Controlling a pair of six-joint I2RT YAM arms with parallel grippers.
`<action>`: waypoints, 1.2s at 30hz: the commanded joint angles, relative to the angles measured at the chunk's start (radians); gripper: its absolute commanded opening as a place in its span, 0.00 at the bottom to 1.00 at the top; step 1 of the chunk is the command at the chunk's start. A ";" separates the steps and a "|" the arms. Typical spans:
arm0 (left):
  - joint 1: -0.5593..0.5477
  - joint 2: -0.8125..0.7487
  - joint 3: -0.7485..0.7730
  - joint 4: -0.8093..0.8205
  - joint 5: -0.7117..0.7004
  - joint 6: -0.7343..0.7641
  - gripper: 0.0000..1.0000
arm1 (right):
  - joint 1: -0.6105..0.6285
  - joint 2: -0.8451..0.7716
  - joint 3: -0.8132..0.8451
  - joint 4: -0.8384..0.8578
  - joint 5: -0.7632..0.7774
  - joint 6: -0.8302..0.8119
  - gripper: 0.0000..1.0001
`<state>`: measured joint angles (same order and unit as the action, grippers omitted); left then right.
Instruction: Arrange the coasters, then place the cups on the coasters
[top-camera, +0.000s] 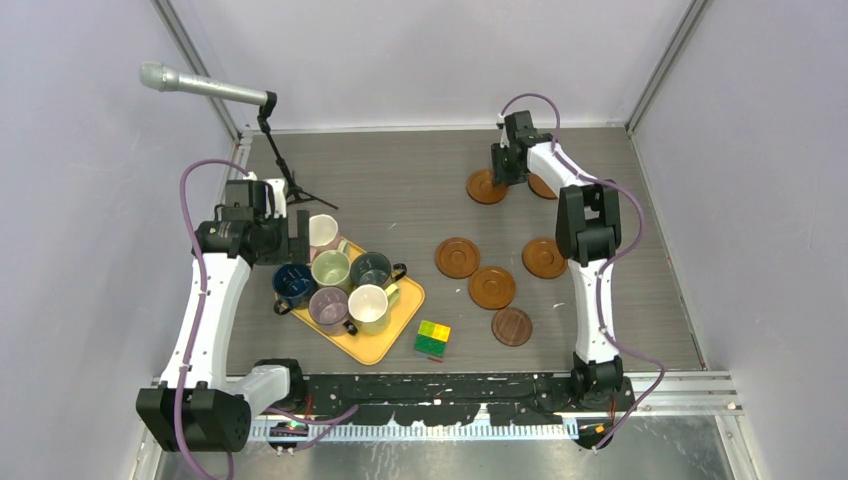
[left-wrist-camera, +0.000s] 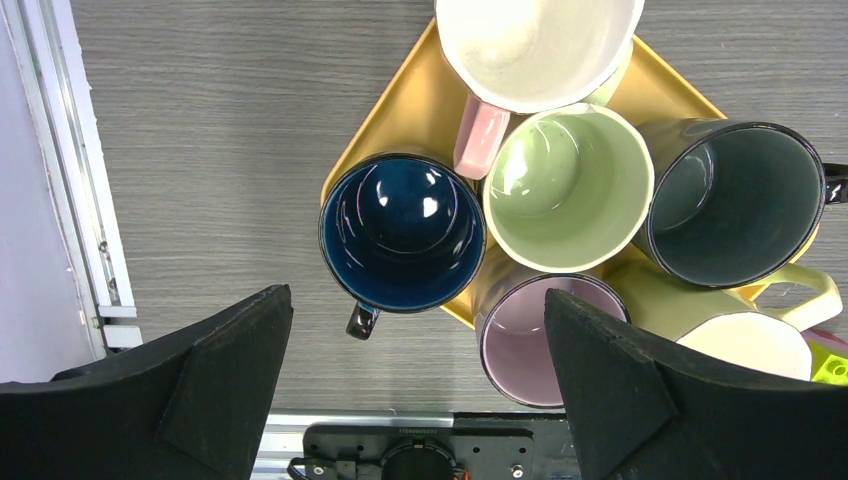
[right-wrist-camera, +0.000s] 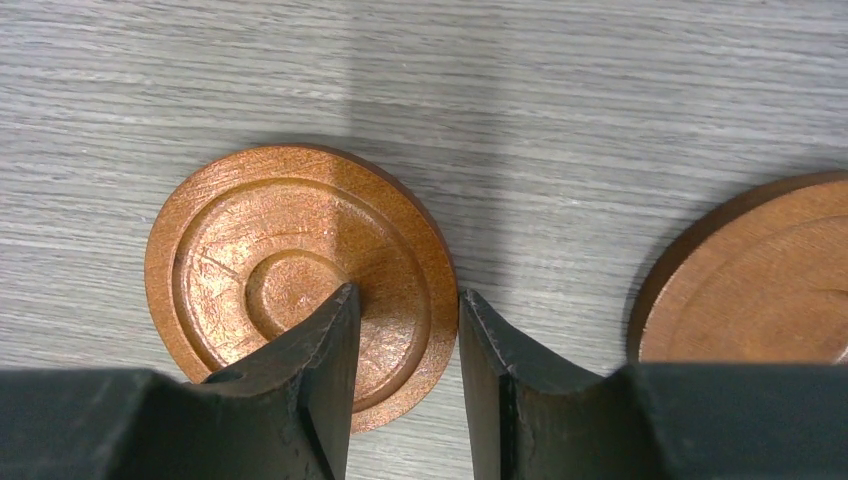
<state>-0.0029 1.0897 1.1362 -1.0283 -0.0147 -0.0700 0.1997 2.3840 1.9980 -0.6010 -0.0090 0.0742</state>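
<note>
Several round reddish-brown coasters lie on the right half of the table, among them one (top-camera: 457, 257), one (top-camera: 492, 288) and a darker one (top-camera: 512, 326). My right gripper (top-camera: 505, 172) is at the far back over another coaster (right-wrist-camera: 290, 270). It is partly open (right-wrist-camera: 408, 300), one finger above the disc and the other outside its rim. A second coaster (right-wrist-camera: 760, 280) lies just to the right. Several cups stand crowded on an orange tray (top-camera: 392, 332). My left gripper (left-wrist-camera: 417, 330) hangs wide open above the dark blue cup (left-wrist-camera: 403, 232) and mauve cup (left-wrist-camera: 535, 340), holding nothing.
A yellow-green block (top-camera: 432, 338) sits beside the tray's right corner. A microphone (top-camera: 205, 87) on a small stand (top-camera: 290, 180) occupies the back left. Light green (left-wrist-camera: 568, 187), dark grey-green (left-wrist-camera: 735, 203) and white-pink (left-wrist-camera: 535, 45) cups press close together.
</note>
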 joint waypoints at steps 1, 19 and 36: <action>-0.002 -0.014 0.013 0.028 0.010 0.000 1.00 | -0.024 -0.018 -0.040 -0.093 0.091 -0.057 0.43; -0.002 -0.032 0.007 0.025 0.009 -0.001 1.00 | -0.047 0.035 0.059 -0.106 0.116 -0.058 0.44; -0.002 -0.041 0.005 0.022 0.010 -0.001 1.00 | -0.047 -0.061 0.116 -0.115 -0.062 -0.004 0.68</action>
<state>-0.0025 1.0782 1.1362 -1.0286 -0.0147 -0.0704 0.1566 2.4111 2.0724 -0.6979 0.0013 0.0578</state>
